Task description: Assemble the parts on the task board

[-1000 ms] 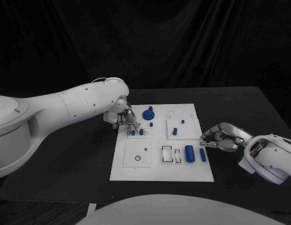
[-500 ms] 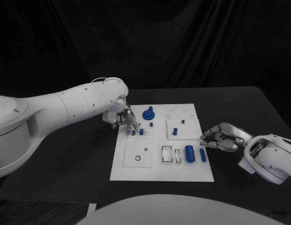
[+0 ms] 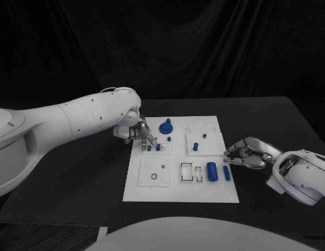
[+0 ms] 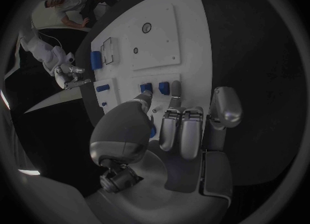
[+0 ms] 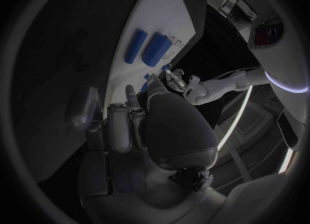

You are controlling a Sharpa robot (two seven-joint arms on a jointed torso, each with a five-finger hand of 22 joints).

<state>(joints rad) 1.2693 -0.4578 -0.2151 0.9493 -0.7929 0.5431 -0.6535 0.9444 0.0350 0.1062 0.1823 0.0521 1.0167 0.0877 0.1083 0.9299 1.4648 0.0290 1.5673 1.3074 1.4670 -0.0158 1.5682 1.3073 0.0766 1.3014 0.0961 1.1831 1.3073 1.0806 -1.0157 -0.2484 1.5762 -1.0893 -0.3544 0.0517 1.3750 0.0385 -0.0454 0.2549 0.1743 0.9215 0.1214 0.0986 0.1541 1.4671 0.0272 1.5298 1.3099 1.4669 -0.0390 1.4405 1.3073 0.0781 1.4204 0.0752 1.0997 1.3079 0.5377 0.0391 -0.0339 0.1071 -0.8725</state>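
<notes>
We are seeing white task board (image 3: 179,191) lying mid black tabletop (image 3: 79,183). Left hand (image 3: 137,131) hovering at board's far left edge, fingers (image 4: 181,131) curling together beside two short blue pegs (image 3: 153,147); not pinching anything. Right hand (image 3: 247,153) sitting at board's right edge, fingers (image 5: 123,126) curling in, gripping nothing. Big blue cylinder (image 3: 212,171) and slimmer blue pin (image 3: 226,173) lying near that edge. Blue knob (image 3: 166,126) standing at board's far end.

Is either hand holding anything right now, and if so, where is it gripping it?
Nothing in the left hand: its fingertips are above the small blue parts, without any hold. The right hand is curled beside the task board, holding nothing visible.
</notes>
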